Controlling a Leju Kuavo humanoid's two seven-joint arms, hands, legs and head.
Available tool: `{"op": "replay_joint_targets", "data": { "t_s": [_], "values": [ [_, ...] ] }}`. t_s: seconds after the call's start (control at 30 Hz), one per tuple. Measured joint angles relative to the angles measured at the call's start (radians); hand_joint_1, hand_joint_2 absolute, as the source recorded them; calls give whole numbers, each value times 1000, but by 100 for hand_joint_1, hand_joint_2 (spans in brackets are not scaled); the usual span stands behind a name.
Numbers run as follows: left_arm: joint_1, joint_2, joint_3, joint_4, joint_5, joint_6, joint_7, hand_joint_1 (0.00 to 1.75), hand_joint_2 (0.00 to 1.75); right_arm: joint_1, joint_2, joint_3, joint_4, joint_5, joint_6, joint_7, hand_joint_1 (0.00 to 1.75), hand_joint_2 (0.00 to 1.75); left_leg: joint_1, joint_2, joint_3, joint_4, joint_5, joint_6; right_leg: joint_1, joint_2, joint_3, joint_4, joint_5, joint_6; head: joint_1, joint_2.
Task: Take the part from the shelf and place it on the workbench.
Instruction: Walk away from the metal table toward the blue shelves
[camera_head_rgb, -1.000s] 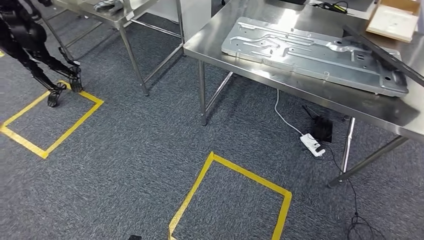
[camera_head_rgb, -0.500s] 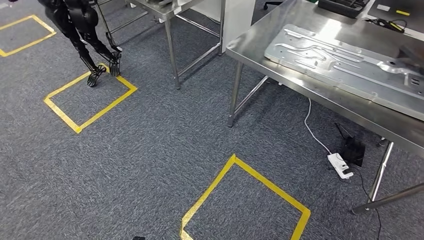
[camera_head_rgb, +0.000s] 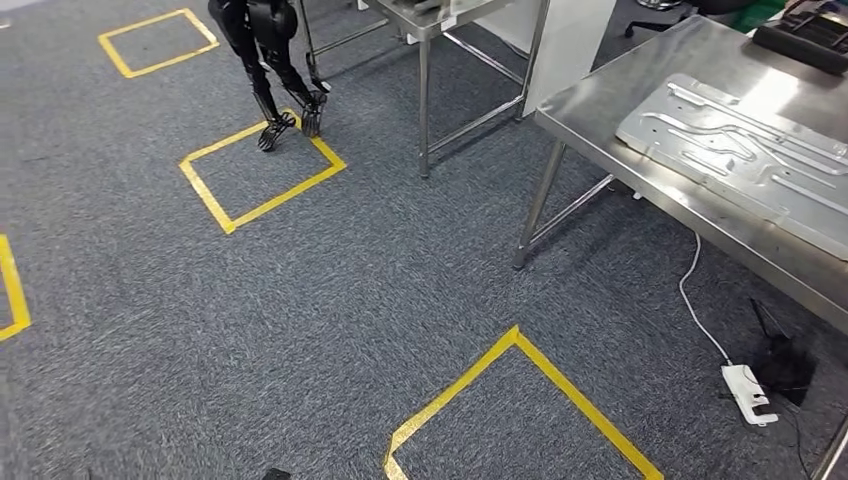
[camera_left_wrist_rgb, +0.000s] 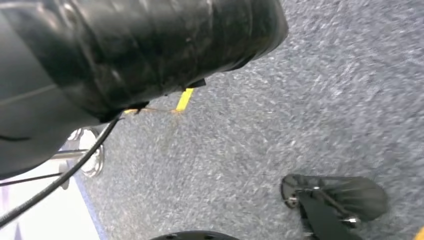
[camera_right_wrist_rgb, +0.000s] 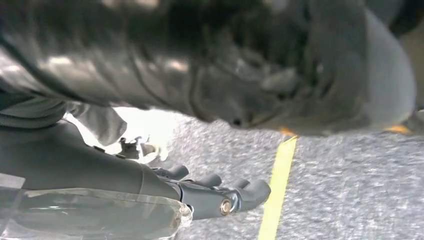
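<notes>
The right hand (camera_right_wrist_rgb: 220, 197) was seen hanging over speckled grey carpet (camera_head_rgb: 330, 300), its dark fingers (camera_right_wrist_rgb: 252, 192) loosely extended and apart, nothing held. The left hand's state could not be told. The stamped, ribbed sheet-metal part (camera_head_rgb: 745, 150) lay flat on the brushed steel workbench (camera_head_rgb: 610, 125) at two o'clock. Yellow tape squares (camera_head_rgb: 262, 180) marked the carpet.

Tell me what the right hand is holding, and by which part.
Nothing: the right hand hangs with its fingers extended and nothing between them.
</notes>
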Motion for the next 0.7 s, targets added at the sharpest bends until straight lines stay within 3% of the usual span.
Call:
{"op": "replay_joint_targets", "data": {
  "t_s": [0.07,0.13,0.2,0.23,0.27,0.33,0.4,0.43,0.5,0.57,0.63,0.7],
  "values": [
    [1,8,-5,0,0,-1,0,0,0,0,1,0,0,-1,-2,-1,0,0,-3,51,-22,41,-28,-9,-4,-28,8,-13,8,-9,-5,0],
    [-3,12,-9,0,0,-1,0,0,0,3,1,0,0,-3,-2,-2,0,0,0,105,-76,155,-89,-17,-1,-61,10,-17,9,-14,-11,0],
    [-5,15,-12,0,0,-2,0,0,0,5,1,0,0,-6,-2,-2,0,0,5,117,-124,256,-122,-25,0,-95,11,-16,6,-15,-11,0],
    [-3,17,-14,0,1,-2,1,0,0,5,1,0,1,-8,-2,-2,0,0,8,120,-124,259,-112,-28,-1,-109,12,-16,4,-15,-12,0],
    [-2,19,-15,0,1,-2,2,0,0,5,2,0,1,-12,-3,-2,0,0,10,127,-104,223,-85,-31,-1,-122,14,-15,1,-13,-12,0],
    [-1,23,-16,0,2,-2,5,0,0,4,3,0,1,-19,-6,-3,0,0,8,169,-32,90,-27,-32,0,-146,21,-12,-7,-4,-12,0],
    [-5,26,-18,0,1,-3,5,0,0,4,4,0,1,-28,-11,-3,0,0,1,201,10,7,-6,-23,5,-167,27,-9,-16,7,-12,0],
    [-6,27,-20,0,2,-4,5,0,0,3,4,0,1,-32,-13,-3,0,0,-2,200,12,0,-11,-16,8,-178,29,-9,-19,11,-10,0],
    [-2,29,-25,0,1,-4,5,0,0,-2,4,0,1,-37,-15,-3,0,0,-1,177,12,-3,-9,-2,7,-190,35,-8,-26,22,-8,0],
    [1,31,-28,0,0,-5,6,0,0,-6,4,-1,0,-44,-19,-3,0,0,2,156,16,-9,-5,10,1,-150,23,30,-55,32,-5,0],
    [-3,32,-31,0,-2,-6,6,0,0,-4,4,-3,0,-50,-23,-3,0,0,3,134,16,-12,-3,20,-2,-90,-28,141,-114,35,1,0],
    [-6,32,-33,0,-3,-7,5,0,0,0,4,-5,1,-52,-23,-3,0,0,1,106,15,-11,-2,24,-2,-70,-90,259,-152,33,3,0]
  ]
}}
